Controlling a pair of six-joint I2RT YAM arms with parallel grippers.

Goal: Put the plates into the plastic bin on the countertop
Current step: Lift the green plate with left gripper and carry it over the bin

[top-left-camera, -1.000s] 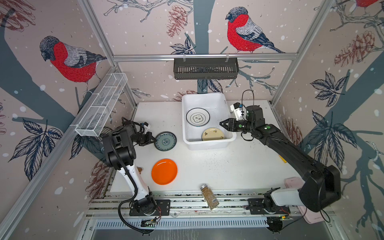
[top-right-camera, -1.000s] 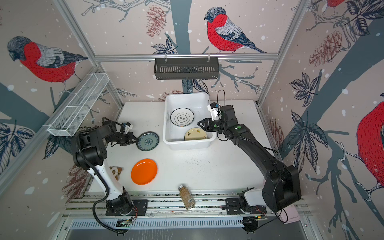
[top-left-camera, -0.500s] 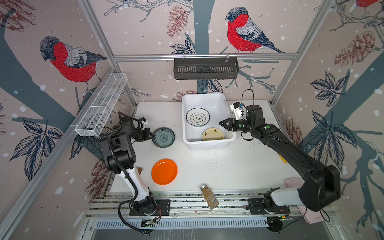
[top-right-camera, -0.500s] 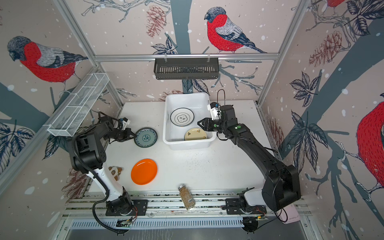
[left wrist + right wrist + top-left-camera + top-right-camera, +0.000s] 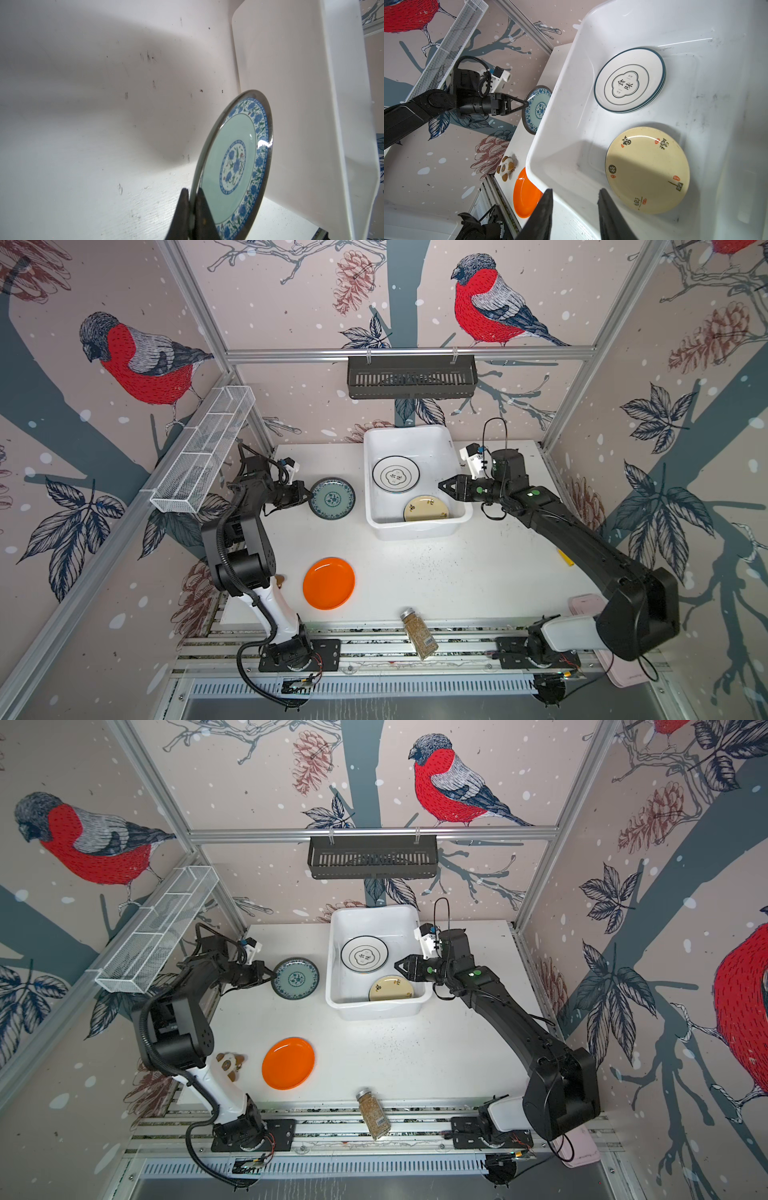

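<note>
**Top views.** The left hand (image 5: 308, 498) is pinching the left rim of the teal-patterned plate (image 5: 332, 497), jaws closed tight on the thin edge. An edge grip is probably chosen because a shallow dish lying flat offers nothing else to seize. The plate is hanging just left of the plastic bin (image 5: 415, 526), not yet inside it. The right hand (image 5: 442, 486) is hovering over the bin's right rim, jaws partly apart and carrying nothing. The white plate with black rim (image 5: 395, 474) is lying toward the bin's far end, and the cream plate (image 5: 426, 508) in its near right corner. The orange plate (image 5: 288, 1063) is waiting on the worktop (image 5: 415, 1052), near left.

**Left wrist view.** The fingers (image 5: 202, 212) are clamping the teal-patterned plate (image 5: 236, 162), which is tilting steeply beside the bin's outer wall (image 5: 291, 104). Its lower edge is clear of the worktop.

**Right wrist view.** The right hand (image 5: 575, 193) is standing half-wide and empty above the bin's rim (image 5: 560, 93), beside the cream plate (image 5: 646, 170). It is likely parked aside so that the incoming plate has room.
</note>
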